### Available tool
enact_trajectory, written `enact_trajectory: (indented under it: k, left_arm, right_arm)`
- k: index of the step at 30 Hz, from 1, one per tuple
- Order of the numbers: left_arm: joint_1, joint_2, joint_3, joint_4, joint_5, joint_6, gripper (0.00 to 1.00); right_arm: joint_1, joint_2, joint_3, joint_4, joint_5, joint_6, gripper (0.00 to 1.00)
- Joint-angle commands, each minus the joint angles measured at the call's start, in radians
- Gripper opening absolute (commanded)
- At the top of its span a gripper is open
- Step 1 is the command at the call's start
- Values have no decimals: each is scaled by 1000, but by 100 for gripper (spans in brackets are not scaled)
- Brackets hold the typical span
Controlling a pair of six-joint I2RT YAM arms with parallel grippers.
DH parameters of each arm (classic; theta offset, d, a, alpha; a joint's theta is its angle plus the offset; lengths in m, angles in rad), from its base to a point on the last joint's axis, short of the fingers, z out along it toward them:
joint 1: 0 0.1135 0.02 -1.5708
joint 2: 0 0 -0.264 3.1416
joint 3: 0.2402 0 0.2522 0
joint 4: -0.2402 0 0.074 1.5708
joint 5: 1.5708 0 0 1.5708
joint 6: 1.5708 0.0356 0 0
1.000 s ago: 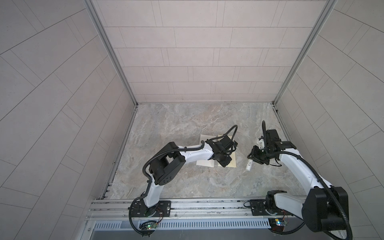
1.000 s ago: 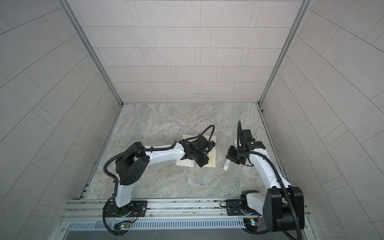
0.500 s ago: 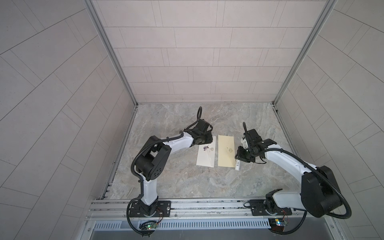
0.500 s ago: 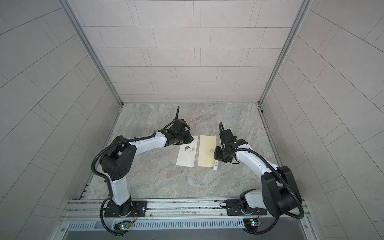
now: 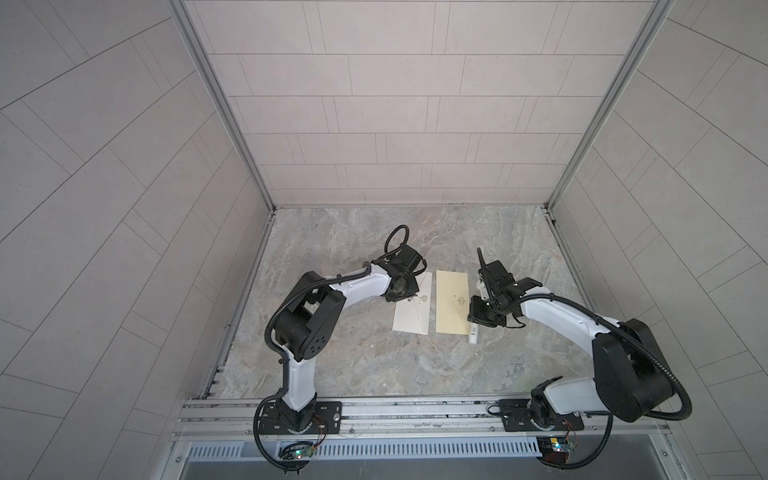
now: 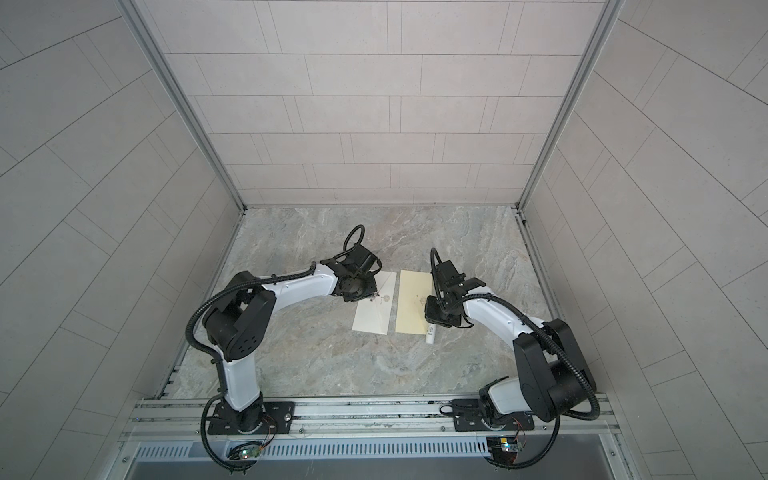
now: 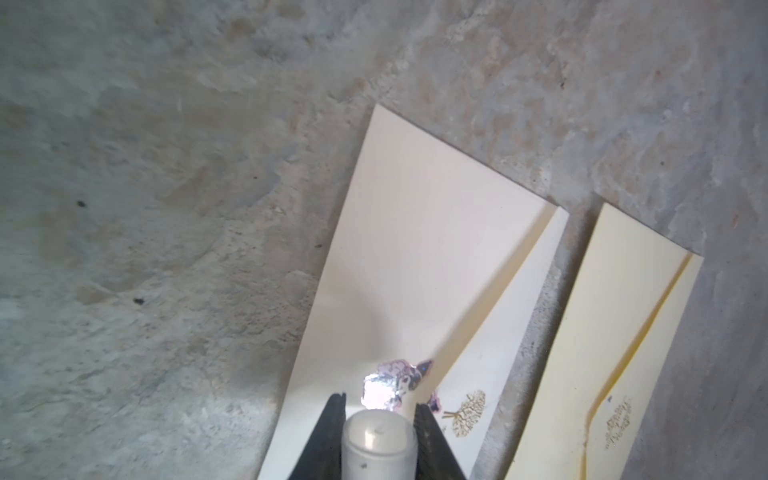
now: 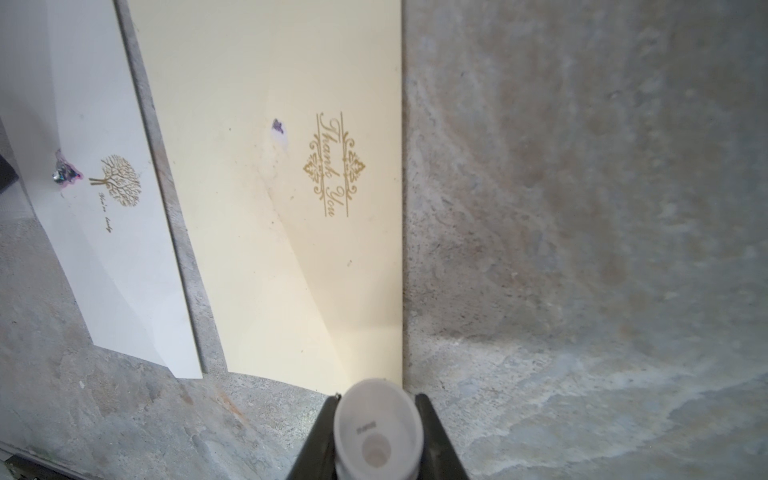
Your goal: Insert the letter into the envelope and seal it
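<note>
Here, the left gripper (image 7: 379, 405) is clamped on a small white cylinder (image 7: 379, 442), whose end sits just at the foil sticker (image 7: 392, 384) on the flap tip of the white tree-print envelope (image 7: 415, 249). Beside it, across a thin strip of marble tabletop (image 5: 374, 353), lies the cream "Thank You" envelope (image 8: 266, 208). The right gripper (image 8: 378, 401) grips a white tube (image 8: 378, 432) at that envelope's near right corner, as seen in both top views.
</note>
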State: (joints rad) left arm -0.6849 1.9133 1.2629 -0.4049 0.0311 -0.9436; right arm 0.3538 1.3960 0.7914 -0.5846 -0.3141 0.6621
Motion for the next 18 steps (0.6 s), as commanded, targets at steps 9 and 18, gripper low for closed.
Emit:
enact_trajectory:
  k: [9,18]
  left_arm:
    - [15,105,73,-66,30,-58,40]
    - [18,-3,19,-58,-54,-57,58]
  right_arm:
    - [69,41,61,-1,18,-13,0]
    - [127,125,159,7,-9,-35,0]
